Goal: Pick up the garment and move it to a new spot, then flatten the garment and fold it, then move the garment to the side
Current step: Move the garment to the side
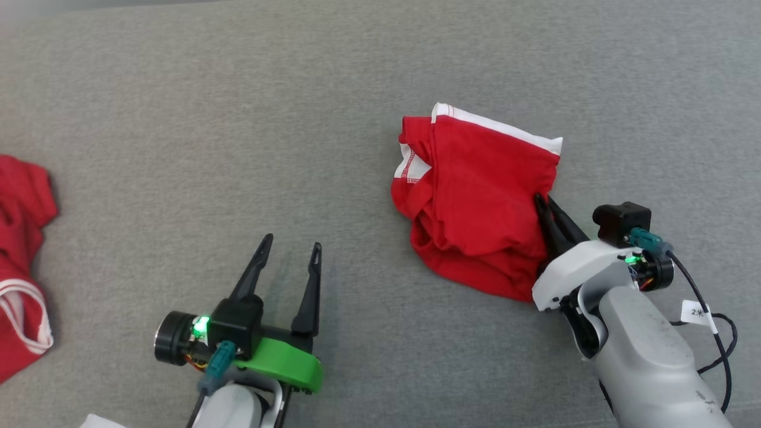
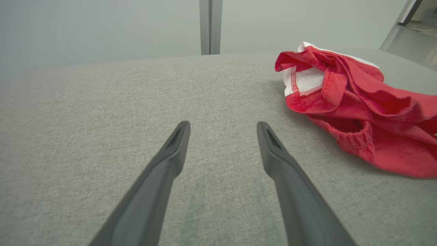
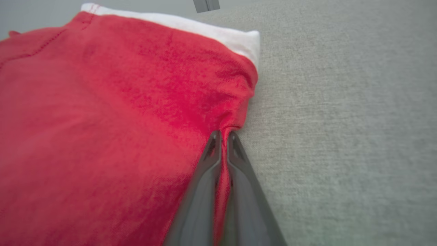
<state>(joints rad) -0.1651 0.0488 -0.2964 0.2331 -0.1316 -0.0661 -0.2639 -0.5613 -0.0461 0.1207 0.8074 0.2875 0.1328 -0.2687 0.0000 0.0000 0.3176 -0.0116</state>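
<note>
A crumpled red garment with white trim lies right of centre on the grey desk. The right hand is pinched shut on a fold at its near right edge. The left hand stands wide open, well apart. How many layers are caught is unclear, so a slow, straight lift would test the grip.

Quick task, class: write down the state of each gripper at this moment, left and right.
Left gripper: open, holding nothing.
Right gripper: shut on the edge of the red garment.
</note>
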